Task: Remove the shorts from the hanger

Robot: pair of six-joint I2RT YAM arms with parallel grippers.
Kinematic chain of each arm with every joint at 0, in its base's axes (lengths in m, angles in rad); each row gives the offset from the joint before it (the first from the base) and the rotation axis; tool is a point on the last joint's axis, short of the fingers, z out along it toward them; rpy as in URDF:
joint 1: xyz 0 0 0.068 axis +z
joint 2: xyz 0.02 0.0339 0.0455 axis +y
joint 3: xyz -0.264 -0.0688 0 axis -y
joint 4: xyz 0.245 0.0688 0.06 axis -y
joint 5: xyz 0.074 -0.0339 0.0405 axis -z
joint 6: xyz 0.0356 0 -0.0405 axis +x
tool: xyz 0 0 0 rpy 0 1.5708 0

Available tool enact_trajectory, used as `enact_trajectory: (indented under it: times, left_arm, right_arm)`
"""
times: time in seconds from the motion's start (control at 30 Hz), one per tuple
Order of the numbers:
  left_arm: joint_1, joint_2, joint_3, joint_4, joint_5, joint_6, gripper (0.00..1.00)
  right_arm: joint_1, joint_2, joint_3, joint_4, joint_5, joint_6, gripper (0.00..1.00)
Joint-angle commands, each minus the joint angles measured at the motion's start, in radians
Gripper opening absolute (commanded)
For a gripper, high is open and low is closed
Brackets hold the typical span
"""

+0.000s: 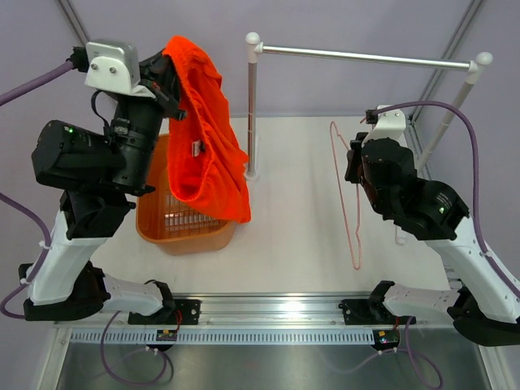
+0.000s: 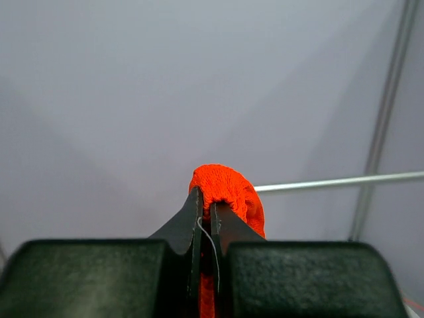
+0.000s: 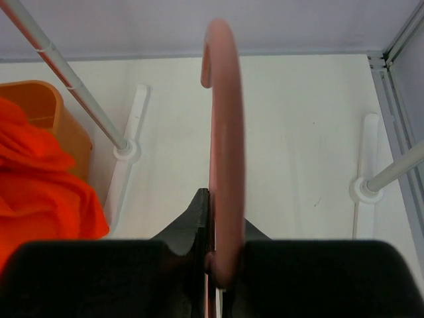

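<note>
Nearest, along the bottom of the overhead view, a grey steel sheet and a silvery slotted track carry the two arm bases. Beyond the track lies the white surface, matt and plain, with a few faint scuffs in the right wrist view. Left of centre an orange slotted basket stands on it.

The left tool, raised in the upper left of the frame, is clenched on a bunched fold of the shorts. The bright orange-red cloth hangs from it in a long drape that falls across the right side of the basket. Whether the lower edge touches the basket cannot be told. In the left wrist view the fold bulges above the closed fingertips and a thin white cord runs down between them.

Right of centre, the right tool is clenched on the hanger, well apart from the shorts. Its pink wire outline hangs bare, stretching from mid frame toward the lower right. Whether its low corner meets the surface cannot be told. In the right wrist view the hook curves up from between the fingers.

Farther back, a silver rail with white end caps spans two thin posts, whose white feet rest on the surface. Behind it, pale lilac-grey walls close the space, with grey metal frame bars slanting across the upper corners.
</note>
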Motion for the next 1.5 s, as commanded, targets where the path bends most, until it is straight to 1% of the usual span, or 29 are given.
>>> enact_trajectory:
  times: [0.0, 0.13, 0.23, 0.27, 0.33, 0.4, 0.43, 0.47, 0.53, 0.57, 0.63, 0.67, 0.7, 0.73, 0.77, 0.8, 0.83, 0.87, 1.0, 1.07, 1.13, 1.17, 1.23, 1.27, 1.3, 1.33, 1.4, 1.43, 1.47]
  left_arm:
    - [0.033, 0.007, 0.022, 0.287, -0.020, 0.238, 0.00]
    - [0.120, -0.022, -0.073, 0.303, 0.018, 0.187, 0.00]
    - [0.226, -0.043, -0.177, 0.265, 0.084, 0.047, 0.00]
    - [0.247, -0.045, -0.200, 0.237, 0.090, -0.007, 0.00]
    - [0.303, -0.048, -0.297, 0.229, 0.080, -0.052, 0.00]
    - [0.361, -0.066, -0.383, 0.225, 0.083, -0.154, 0.00]
    - [0.381, -0.075, -0.465, 0.214, 0.087, -0.199, 0.00]
    - [0.417, -0.092, -0.507, 0.191, 0.092, -0.296, 0.00]
    - [0.438, -0.109, -0.613, 0.145, 0.097, -0.403, 0.00]
    - [0.441, -0.129, -0.648, 0.115, 0.092, -0.490, 0.00]
    - [0.442, -0.140, -0.711, 0.067, 0.016, -0.593, 0.00]
    - [0.456, -0.142, -0.752, -0.015, -0.014, -0.717, 0.01]
    - [0.473, -0.140, -0.770, -0.066, -0.035, -0.789, 0.02]
    - [0.497, -0.142, -0.796, -0.100, 0.006, -0.843, 0.02]
    - [0.554, -0.145, -0.870, -0.110, 0.061, -0.933, 0.02]
    - [0.583, -0.152, -0.913, -0.105, 0.175, -0.981, 0.03]
    - [0.611, -0.155, -0.958, -0.098, 0.233, -1.021, 0.06]
    - [0.660, -0.155, -1.042, -0.079, 0.332, -1.100, 0.08]
    - [0.714, -0.158, -1.214, -0.009, 0.472, -1.238, 0.07]
    - [0.721, -0.169, -1.266, 0.036, 0.515, -1.294, 0.12]
    - [0.731, -0.177, -1.348, 0.103, 0.563, -1.342, 0.20]
    - [0.747, -0.178, -1.377, 0.132, 0.624, -1.386, 0.23]
    - [0.763, -0.171, -1.448, 0.191, 0.675, -1.426, 0.28]
    - [0.778, -0.160, -1.469, 0.229, 0.730, -1.460, 0.31]
    - [0.786, -0.151, -1.509, 0.254, 0.757, -1.477, 0.41]
    - [0.807, -0.139, -1.529, 0.310, 0.790, -1.514, 0.46]
    - [0.821, -0.105, -1.560, 0.366, 0.871, -1.538, 0.51]
    - [0.826, -0.099, -1.579, 0.405, 0.888, -1.545, 0.60]
    - [0.826, -0.093, -1.580, 0.407, 0.897, -1.542, 0.66]
  right_arm:
    - [-0.007, -0.015, -0.002, -0.018, -0.038, 0.022, 0.00]
    - [-0.007, -0.023, -0.007, -0.013, -0.039, 0.015, 0.00]
    - [-0.007, -0.020, -0.007, -0.013, -0.048, 0.013, 0.00]
    - [-0.005, -0.022, -0.008, -0.019, -0.048, 0.013, 0.00]
    - [-0.007, -0.026, -0.017, -0.021, -0.048, 0.016, 0.00]
    - [-0.007, -0.038, -0.030, -0.021, -0.053, 0.019, 0.00]
    - [-0.005, -0.040, -0.040, -0.021, -0.058, 0.019, 0.00]
    - [-0.006, -0.045, -0.043, -0.024, -0.061, 0.021, 0.00]
    - [-0.007, -0.052, -0.051, -0.029, -0.067, 0.018, 0.00]
    - [-0.007, -0.054, -0.051, -0.032, -0.070, 0.016, 0.00]
    - [-0.007, -0.054, -0.048, -0.030, -0.090, 0.010, 0.00]
    - [-0.007, -0.054, -0.045, -0.029, -0.099, 0.007, 0.00]
    - [-0.007, -0.049, -0.040, -0.032, -0.113, 0.003, 0.00]
    - [-0.005, -0.048, -0.040, -0.030, -0.120, 0.002, 0.00]
    - [-0.006, -0.046, -0.040, -0.030, -0.127, 0.002, 0.00]
    - [-0.007, -0.042, -0.043, -0.029, -0.137, 0.001, 0.00]
    - [-0.007, -0.038, -0.045, -0.027, -0.142, 0.002, 0.00]
    - [-0.007, -0.038, -0.048, -0.024, -0.148, 0.002, 0.00]
    - [-0.007, -0.028, -0.053, -0.012, -0.174, -0.016, 0.00]
    - [-0.007, -0.023, -0.048, -0.006, -0.185, -0.034, 0.00]
    - [-0.007, -0.023, -0.042, 0.005, -0.202, -0.065, 0.00]
    - [-0.007, -0.023, -0.040, 0.016, -0.205, -0.074, 0.00]
    - [-0.007, -0.022, -0.036, 0.025, -0.220, -0.097, 0.00]
    - [-0.007, -0.019, -0.033, 0.033, -0.228, -0.108, 0.00]
    - [-0.007, -0.017, -0.033, 0.036, -0.245, -0.109, 0.00]
    - [-0.007, -0.015, -0.033, 0.045, -0.252, -0.113, 0.00]
    - [-0.006, -0.006, -0.036, 0.051, -0.283, -0.120, 0.00]
    - [-0.007, -0.002, -0.036, 0.059, -0.291, -0.123, 0.00]
    - [-0.007, 0.003, -0.040, 0.062, -0.308, -0.138, 0.00]
